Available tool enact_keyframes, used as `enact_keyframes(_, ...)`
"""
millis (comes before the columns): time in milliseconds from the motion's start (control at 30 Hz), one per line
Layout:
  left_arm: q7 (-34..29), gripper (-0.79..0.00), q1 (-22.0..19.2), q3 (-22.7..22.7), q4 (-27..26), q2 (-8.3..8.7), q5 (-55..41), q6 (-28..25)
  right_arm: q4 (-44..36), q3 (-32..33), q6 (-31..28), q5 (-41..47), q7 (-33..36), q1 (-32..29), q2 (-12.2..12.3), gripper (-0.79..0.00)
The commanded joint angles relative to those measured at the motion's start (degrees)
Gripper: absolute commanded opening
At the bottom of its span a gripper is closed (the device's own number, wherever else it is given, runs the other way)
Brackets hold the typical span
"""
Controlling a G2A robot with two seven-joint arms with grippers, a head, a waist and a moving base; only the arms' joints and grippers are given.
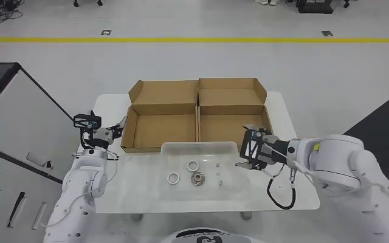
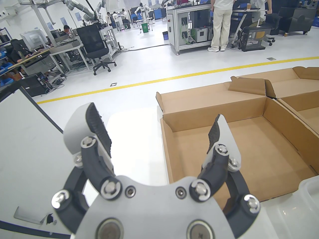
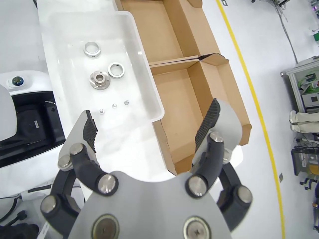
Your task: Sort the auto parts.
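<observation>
Rings (image 3: 92, 49), flange (image 3: 100, 80), perhaps screws (image 3: 114, 105) in tray (image 3: 146, 60)

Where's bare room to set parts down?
Both the left box and right box are bare inside. The tray is bare along its box-side edge and at its right end. Tight: tray middle, where rings, flanged hub and small pins cluster.

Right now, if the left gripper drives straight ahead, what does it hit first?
The left gripper would probably meet nothing close, passing higher than the left cardboard box; depth is unclear.
</observation>
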Motion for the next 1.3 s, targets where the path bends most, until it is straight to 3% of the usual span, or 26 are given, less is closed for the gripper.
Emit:
enact_keyframes(0, 0.0, 0.000, 0.0, 0.0, 0.0, 0.00, 0.0, 0.0, 0.7, -2.7, 1.4, 1.5, 1.4, 2.1, 1.3, 0.000)
enact_keyframes(333, 0.0, 0.000, 0.0, 0.0, 0.0, 0.00, 0.0, 0.0, 3.6, -16.6, 6.8, 7.7, 6.8, 12.5, 6.5, 0.000)
enact_keyframes(800, 0.0, 0.000, 0.0, 0.0, 0.0, 0.00, 0.0, 0.0, 8.5, -37.6, 4.6, 10.0, 4.6, 28.4, 12.6, 0.000)
enact_keyframes(1033, 0.0, 0.000, 0.0, 0.0, 0.0, 0.00, 0.0, 0.0, 10.9, -44.5, 3.1, 11.2, 3.1, 35.4, 13.8, 0.000)
enact_keyframes(1267, 0.0, 0.000, 0.0, 0.0, 0.0, 0.00, 0.0, 0.0, 12.7, -49.2, 2.6, 12.1, 2.6, 39.8, 13.2, 0.000)
